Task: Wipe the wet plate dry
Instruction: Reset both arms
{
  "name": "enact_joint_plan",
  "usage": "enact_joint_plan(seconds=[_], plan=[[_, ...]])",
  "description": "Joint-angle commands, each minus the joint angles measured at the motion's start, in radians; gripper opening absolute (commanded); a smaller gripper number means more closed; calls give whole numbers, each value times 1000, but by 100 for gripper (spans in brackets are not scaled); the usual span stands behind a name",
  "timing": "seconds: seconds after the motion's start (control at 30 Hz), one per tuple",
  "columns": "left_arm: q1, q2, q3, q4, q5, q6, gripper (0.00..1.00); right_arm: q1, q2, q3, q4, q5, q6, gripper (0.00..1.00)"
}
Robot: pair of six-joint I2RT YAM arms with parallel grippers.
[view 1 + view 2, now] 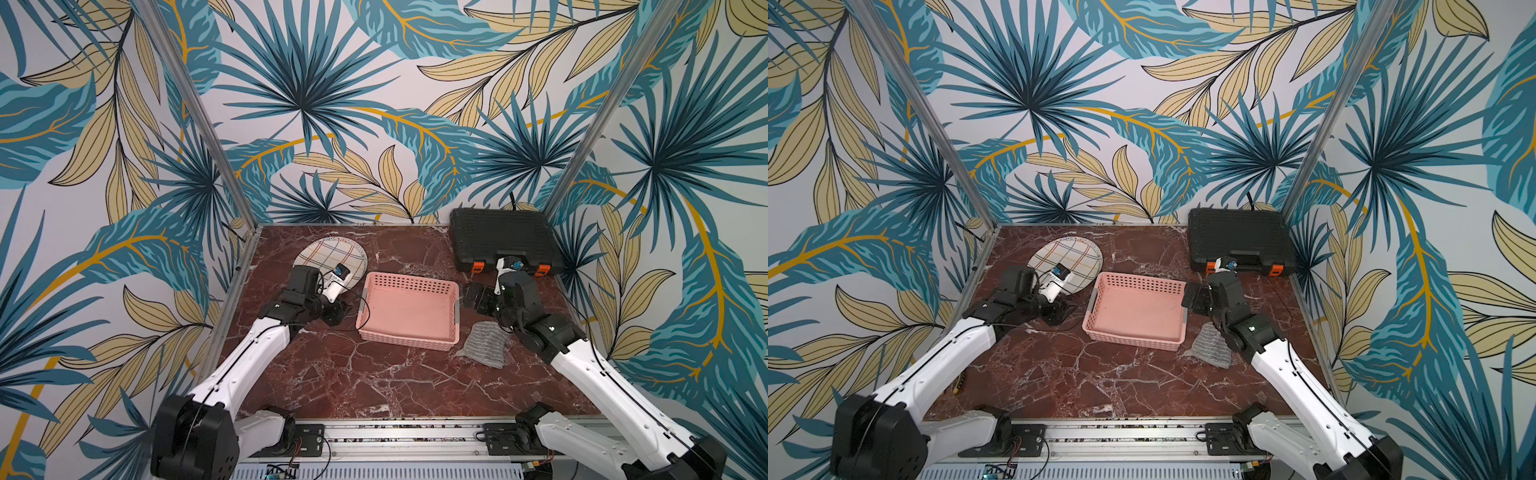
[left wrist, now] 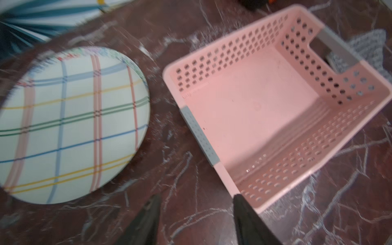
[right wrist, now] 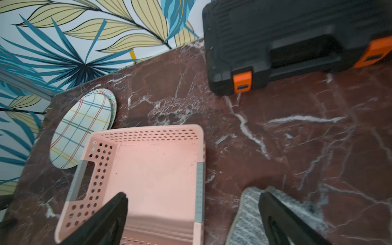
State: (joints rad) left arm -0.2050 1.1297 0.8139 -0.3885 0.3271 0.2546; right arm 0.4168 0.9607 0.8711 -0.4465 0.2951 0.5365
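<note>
I am holding the wide right gripper (image 3: 194, 196) high near the cloth (image 3: 246, 216), the left gripper (image 2: 196, 197) hovering wide near the plate (image 2: 74, 127).

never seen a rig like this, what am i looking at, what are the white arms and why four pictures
Two robot arms are bolted to the near edge of a marble-look table. Each ends in a gripper, a pincer with two black fingers.

Two pictures come from a camera pair overhead that looks down on the whole scene, so they are almost the same. The other two come from small cameras on the arms' wrists, which is why black fingers poke into the frame.

On the table lie a checked plate, an empty pink basket, a grey cloth and a black case with orange latches.

The left gripper is open, near the plate and basket. The right gripper is open too, near the basket and cloth. Neither holds anything.
</note>
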Motion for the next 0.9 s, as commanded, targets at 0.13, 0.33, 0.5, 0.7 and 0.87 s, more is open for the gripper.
enact_joint_plan(seconds=[0.13,0.33,0.5,0.7,0.87], plan=[[82,-38,-296,586,-242,-44,100,-1,-53,-115,144,251,-257,100],[106,159,-468,1109,-325,-90,100,-1,-99,-264,410,281,-470,100],[113,340,-470,1282,-337,-115,100,-14,-91,-432,745,324,-595,100],[125,388,-426,1249,-380,-144,100,-170,89,-541,1036,205,-577,100],[127,391,-410,1217,-427,-172,100,-265,351,-556,1300,44,-574,100]])
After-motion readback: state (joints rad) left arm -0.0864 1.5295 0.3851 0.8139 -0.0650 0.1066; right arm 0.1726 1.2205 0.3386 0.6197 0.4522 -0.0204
